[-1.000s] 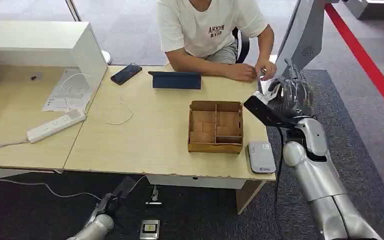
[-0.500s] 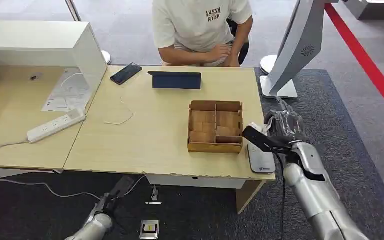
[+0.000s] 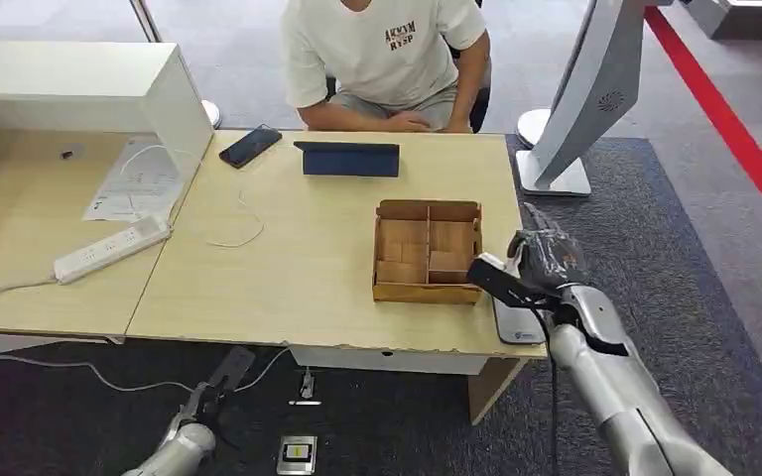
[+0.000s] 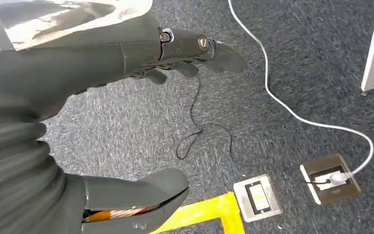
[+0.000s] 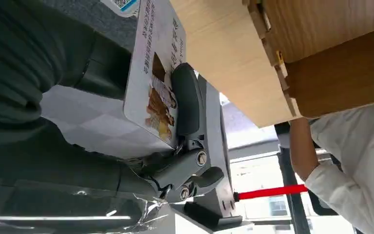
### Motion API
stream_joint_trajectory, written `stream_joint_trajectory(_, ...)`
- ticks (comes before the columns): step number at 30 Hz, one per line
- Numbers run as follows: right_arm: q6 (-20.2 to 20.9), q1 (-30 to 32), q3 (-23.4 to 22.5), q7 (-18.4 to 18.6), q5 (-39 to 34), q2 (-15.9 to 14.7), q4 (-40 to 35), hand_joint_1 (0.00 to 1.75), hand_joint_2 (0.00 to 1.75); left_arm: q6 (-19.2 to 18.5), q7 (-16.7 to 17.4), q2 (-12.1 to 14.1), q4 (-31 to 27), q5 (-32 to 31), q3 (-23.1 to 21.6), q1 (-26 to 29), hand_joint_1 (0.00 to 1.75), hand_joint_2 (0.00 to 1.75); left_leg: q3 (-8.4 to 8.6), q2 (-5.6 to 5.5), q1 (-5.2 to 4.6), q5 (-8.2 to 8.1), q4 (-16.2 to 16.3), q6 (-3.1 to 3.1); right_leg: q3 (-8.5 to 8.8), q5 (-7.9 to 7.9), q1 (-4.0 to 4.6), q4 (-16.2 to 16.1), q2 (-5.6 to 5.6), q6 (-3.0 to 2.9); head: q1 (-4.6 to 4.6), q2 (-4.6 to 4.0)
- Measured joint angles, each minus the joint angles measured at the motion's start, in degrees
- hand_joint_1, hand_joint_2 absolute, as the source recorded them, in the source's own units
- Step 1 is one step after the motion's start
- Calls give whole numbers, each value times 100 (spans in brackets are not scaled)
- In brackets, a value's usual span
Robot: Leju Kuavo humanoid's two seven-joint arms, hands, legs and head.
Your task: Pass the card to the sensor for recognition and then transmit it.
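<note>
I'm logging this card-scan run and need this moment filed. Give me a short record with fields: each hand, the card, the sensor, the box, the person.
right hand: the right hand holds the card, above the table's right front corner
card: white printed card, held between thumb and fingers
sensor: flat grey reader on the light wooden table, partly under the hand
box: brown wooden compartment box, just left of the hand
left hand: the left hand hangs over grey carpet, fingers apart, holding nothing
person: person in a white T-shirt seated at the far side

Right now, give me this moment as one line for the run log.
right hand: holds card over sensor | left hand: hangs well above floor, holds nothing | wooden box: beside sensor | person: seated across desk
</note>
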Motion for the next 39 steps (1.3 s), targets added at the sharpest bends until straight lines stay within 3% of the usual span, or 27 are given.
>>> stream_joint_trajectory(17,63,-303,273,-103,-195,278,748,175,175,22,-90,103,0,168,24,0,0,175,0,0,0,0,0,0,-1,0,0,0,0,0,0,0)
stream_joint_trajectory(39,-138,-546,361,-212,-645,265,1447,175,175,28,-302,295,11,531,96,59,0,175,0,1,0,0,0,0,-2,0,0,0,0,0,0,0)
